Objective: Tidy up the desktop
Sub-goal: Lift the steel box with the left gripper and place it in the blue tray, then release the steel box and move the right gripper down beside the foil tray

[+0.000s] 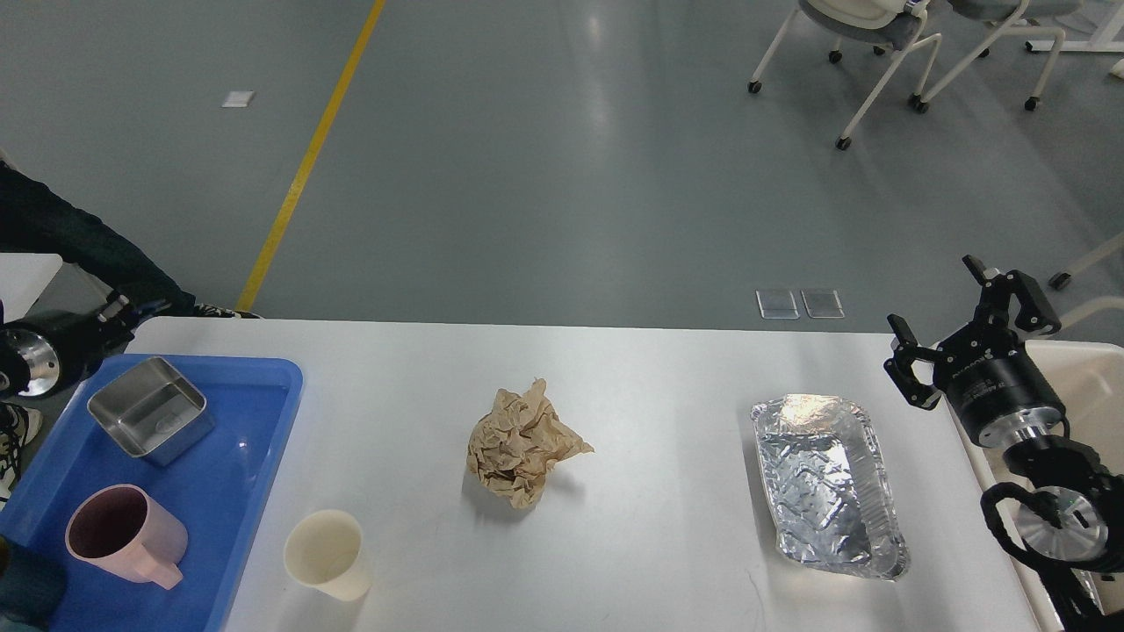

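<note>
On the bench (632, 369), your open, empty right pincer (953, 320) is hovering beside the foil tray (825, 487); grip its rim gently.

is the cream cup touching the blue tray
Apart. The head view shows a strip of white desktop between the cream cup and the right edge of the blue tray.

Lab floor (527, 175), yellow line (307, 158), wheeled chairs (878, 53)

Paper wad (524, 446) sits between cup (327, 554), left, and foil tray (825, 487), right.
</note>
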Action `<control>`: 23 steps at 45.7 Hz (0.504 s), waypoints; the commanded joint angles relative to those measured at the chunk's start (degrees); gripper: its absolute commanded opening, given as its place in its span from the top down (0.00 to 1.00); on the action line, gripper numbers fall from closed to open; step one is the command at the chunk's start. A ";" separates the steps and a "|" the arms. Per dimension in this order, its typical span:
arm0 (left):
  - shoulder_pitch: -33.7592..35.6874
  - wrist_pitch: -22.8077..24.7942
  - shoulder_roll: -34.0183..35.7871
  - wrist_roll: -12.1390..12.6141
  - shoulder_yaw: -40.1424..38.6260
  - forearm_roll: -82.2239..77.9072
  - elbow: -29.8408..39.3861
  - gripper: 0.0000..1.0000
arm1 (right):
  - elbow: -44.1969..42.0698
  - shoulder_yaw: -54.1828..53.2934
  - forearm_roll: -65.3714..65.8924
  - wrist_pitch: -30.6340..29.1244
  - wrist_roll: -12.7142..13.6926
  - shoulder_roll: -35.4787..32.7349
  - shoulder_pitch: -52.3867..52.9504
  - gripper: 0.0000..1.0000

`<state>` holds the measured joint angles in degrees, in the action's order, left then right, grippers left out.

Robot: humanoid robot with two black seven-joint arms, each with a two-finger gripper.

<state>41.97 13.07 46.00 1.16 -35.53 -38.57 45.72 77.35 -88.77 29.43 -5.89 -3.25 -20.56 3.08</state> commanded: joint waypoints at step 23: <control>-22.80 9.34 -27.54 -0.55 -52.09 30.04 0.95 0.03 | -0.18 1.23 20.48 0.00 -3.34 -2.90 -0.18 0.00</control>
<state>23.45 18.22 23.19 0.49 -80.88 -8.55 46.45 77.01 -87.68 43.34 -5.90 -5.39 -22.49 3.19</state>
